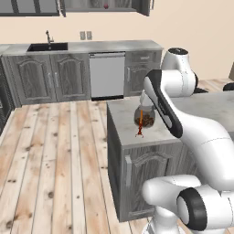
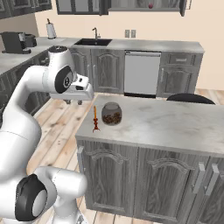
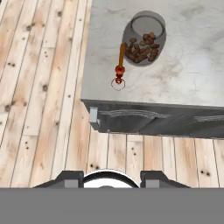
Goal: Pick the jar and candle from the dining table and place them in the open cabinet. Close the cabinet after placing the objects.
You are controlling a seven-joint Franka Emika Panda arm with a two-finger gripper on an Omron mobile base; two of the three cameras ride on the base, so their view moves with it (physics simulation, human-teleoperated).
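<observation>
- Jaws parted partway, nothing between them; gripper hanging off the near-left corner of the dining table, above the plank floor, pointing down.
- In the right base view, hand level with the table's left end, well apart from both objects, touching neither.
- Candle upright near the table's left edge, just left of the jar; the two close together, whether touching hard to say.
- Jar upright, brown pieces inside, a little farther in from the corner than the candle.
- Cabinet high on the far wall over the counter with the sink, door ajar at its right end; a small red thing on its shelf.
- Step in hand, by judgement: the approach for the first pick; nothing yet lifted, nothing yet stored, door not yet shut.
- Next move calls for: carrying the hand in over the table top, lining the fingers on one object, most likely the candle as the nearer; lowering without knocking the jar beside it; closing gently on the thin stem.
</observation>
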